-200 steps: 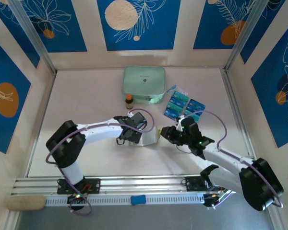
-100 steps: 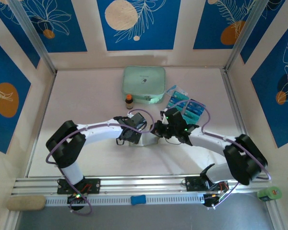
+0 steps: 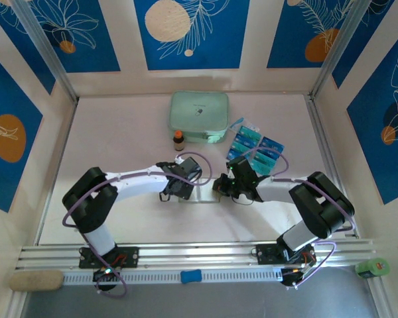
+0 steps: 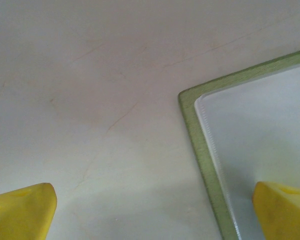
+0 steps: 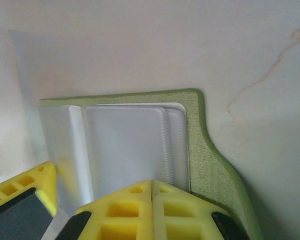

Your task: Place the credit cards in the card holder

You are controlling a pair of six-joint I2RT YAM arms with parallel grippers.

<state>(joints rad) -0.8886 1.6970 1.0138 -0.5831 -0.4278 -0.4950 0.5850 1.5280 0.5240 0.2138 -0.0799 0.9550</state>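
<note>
The olive-green card holder [image 3: 204, 195] lies open on the table between both grippers, its clear pockets [image 5: 125, 145] facing up. My right gripper [image 5: 152, 192] is shut, its joined yellow tips resting over the pockets beside the green border [image 5: 207, 170]; in the top view this right gripper [image 3: 221, 185] is at the holder's right edge. My left gripper [image 4: 152, 215] is open, straddling the holder's corner [image 4: 192, 130]; from above the left gripper [image 3: 184, 188] sits at its left edge. The blue and teal credit cards [image 3: 255, 146] lie spread behind the right arm.
A mint-green zip case [image 3: 199, 116] stands at the back centre with a small brown bottle [image 3: 178, 139] in front of it. A green object [image 3: 372, 268] lies beyond the front rail at the right. Another yellow fingertip [image 5: 30, 192] shows at the holder's left.
The right arm has folded in and swung left, bringing its gripper onto the card holder, and its jaws have closed. The left arm has stayed put.
</note>
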